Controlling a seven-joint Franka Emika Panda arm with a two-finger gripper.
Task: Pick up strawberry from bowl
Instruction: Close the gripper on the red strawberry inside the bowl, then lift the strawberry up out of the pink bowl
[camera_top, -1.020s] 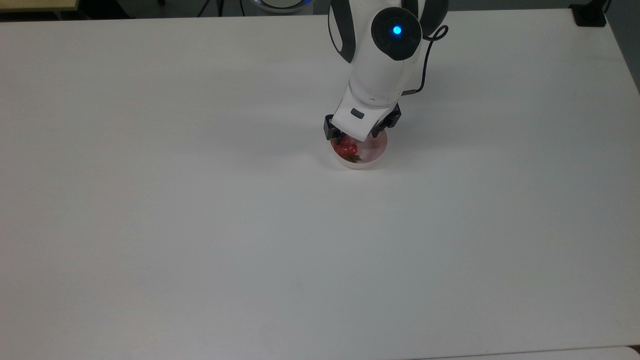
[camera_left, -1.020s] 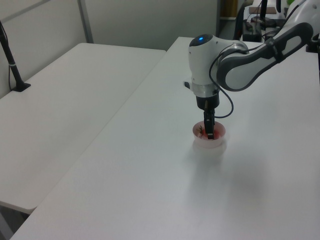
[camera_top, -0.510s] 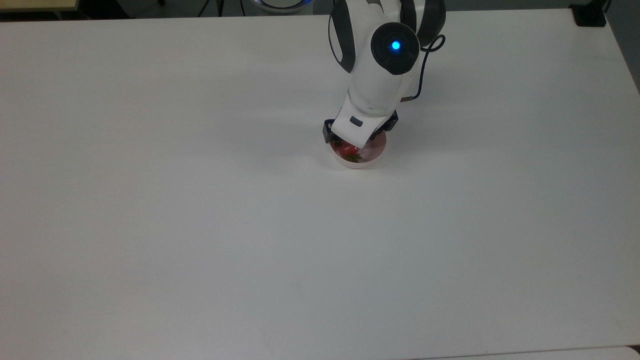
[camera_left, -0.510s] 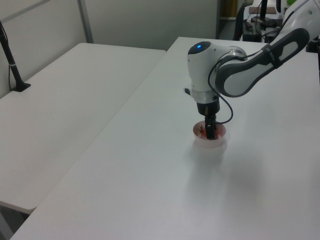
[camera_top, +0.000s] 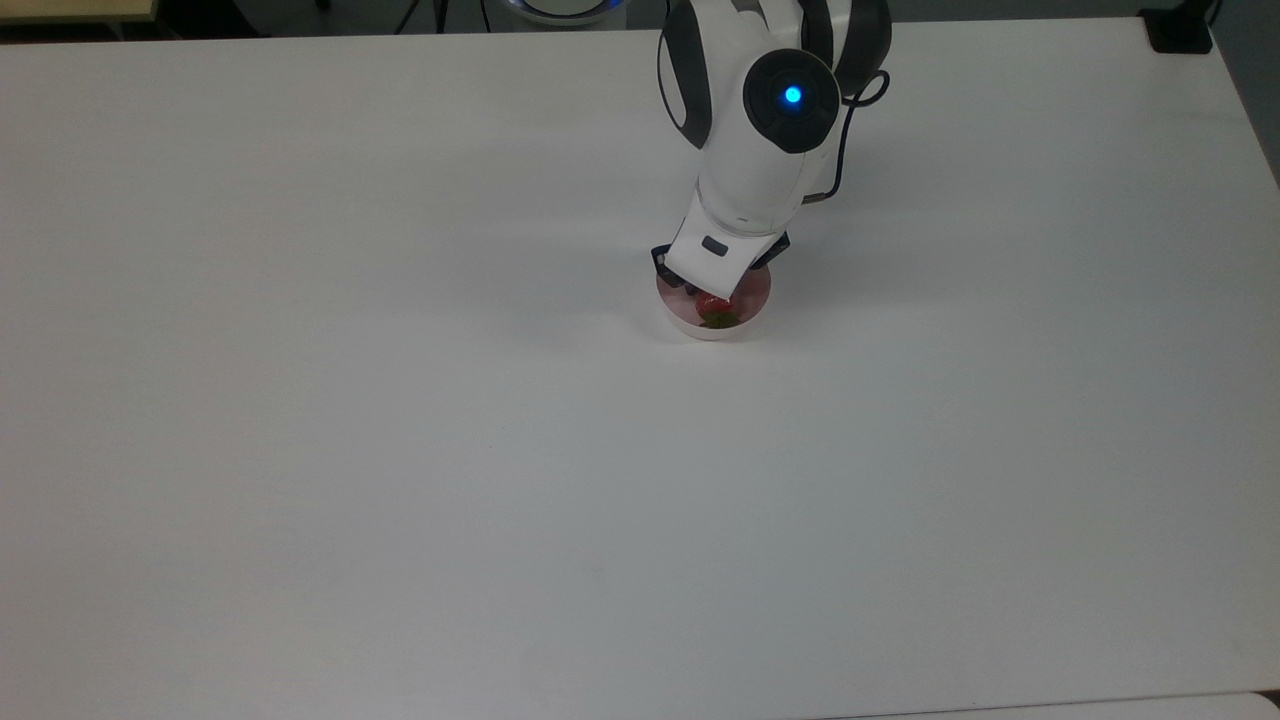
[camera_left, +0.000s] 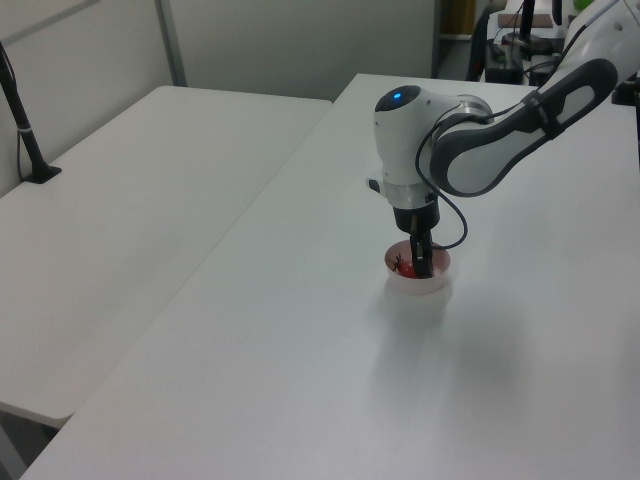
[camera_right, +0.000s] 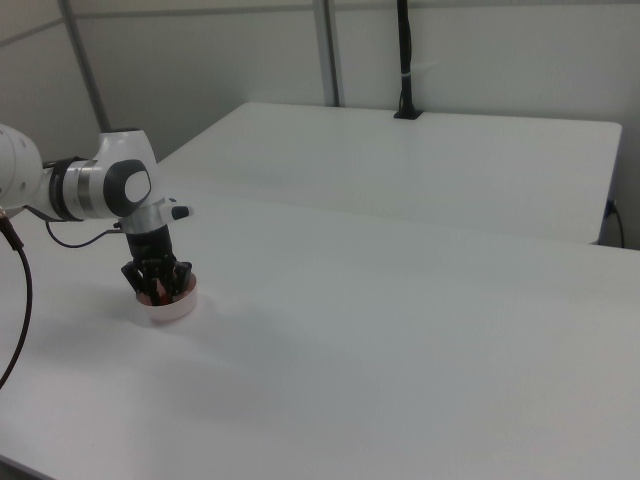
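The pale pink bowl (camera_top: 688, 327) stands on the white table (camera_top: 400, 420), just in front of the arm in the top view. Inside it lies the red strawberry (camera_top: 714, 305), its green leaves toward the bowl's near rim. My gripper (camera_top: 716, 296) reaches straight down into the bowl, and its fingers have drawn in against the strawberry from both sides. The white hand covers the far half of the bowl. In the left view the gripper (camera_left: 420, 264) stands in the bowl (camera_left: 424, 289) with the strawberry (camera_left: 404, 268) beside a dark finger. In the right view the gripper (camera_right: 160, 284) sits low in the bowl (camera_right: 172, 311).
A black clamp (camera_top: 1180, 30) sits at the table's far right corner in the top view. A second white table (camera_left: 120, 230) adjoins on the left view's left, with a black post (camera_left: 25, 130) on it. A cable (camera_top: 850, 120) loops beside the wrist.
The gripper has sunk deeper into the bowl and its fingers have narrowed. The strawberry has shifted from the bowl's left side toward its middle in the top view.
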